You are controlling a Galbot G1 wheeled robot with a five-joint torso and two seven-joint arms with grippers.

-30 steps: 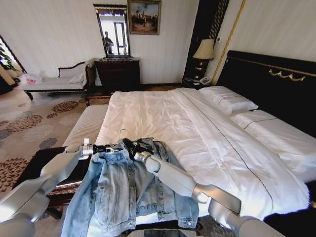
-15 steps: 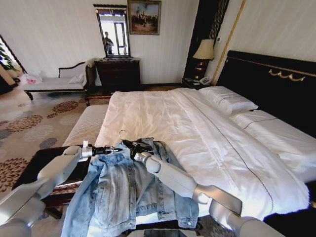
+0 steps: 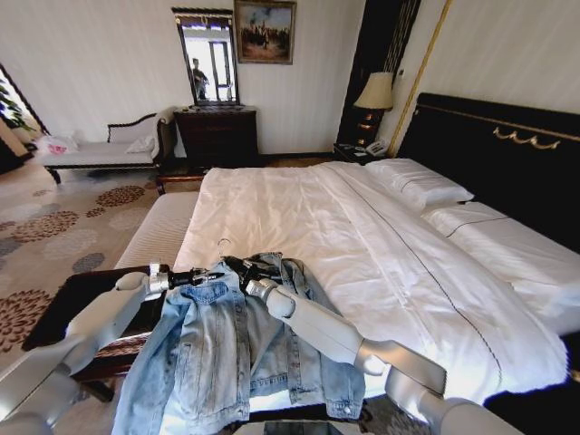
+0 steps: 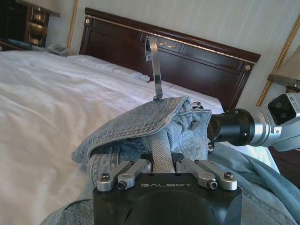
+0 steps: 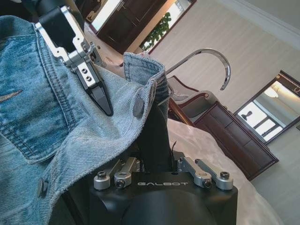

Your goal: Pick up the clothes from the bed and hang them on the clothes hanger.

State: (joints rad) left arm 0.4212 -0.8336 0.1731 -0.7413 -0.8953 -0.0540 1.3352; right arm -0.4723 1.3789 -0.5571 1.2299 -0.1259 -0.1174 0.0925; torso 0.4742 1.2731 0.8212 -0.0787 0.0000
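The light blue denim jacket (image 3: 217, 353) hangs over the foot of the white bed (image 3: 299, 217), its collar raised between my two grippers. The black clothes hanger sits inside the collar, and its metal hook (image 3: 223, 245) (image 4: 155, 70) (image 5: 211, 56) sticks up out of the denim. My left gripper (image 3: 210, 274) (image 4: 162, 161) is shut on a strip of the jacket's front edge (image 4: 140, 122), just left of the collar. My right gripper (image 3: 243, 268) (image 5: 157, 161) is shut on the hanger's black body under the collar (image 5: 145, 70). In the right wrist view the left gripper's fingertips (image 5: 101, 101) lie against the denim.
A dark low bench (image 3: 82, 299) stands at the bed's foot on my left, partly under the jacket. Patterned carpet (image 3: 54, 227) lies open beyond it. A daybed (image 3: 100, 152) and a dresser with mirror (image 3: 216, 136) line the far wall. The black headboard (image 3: 507, 154) is at right.
My left gripper has turned slightly and has closed on the jacket's edge. The right arm, the hanger and the bed look unchanged.
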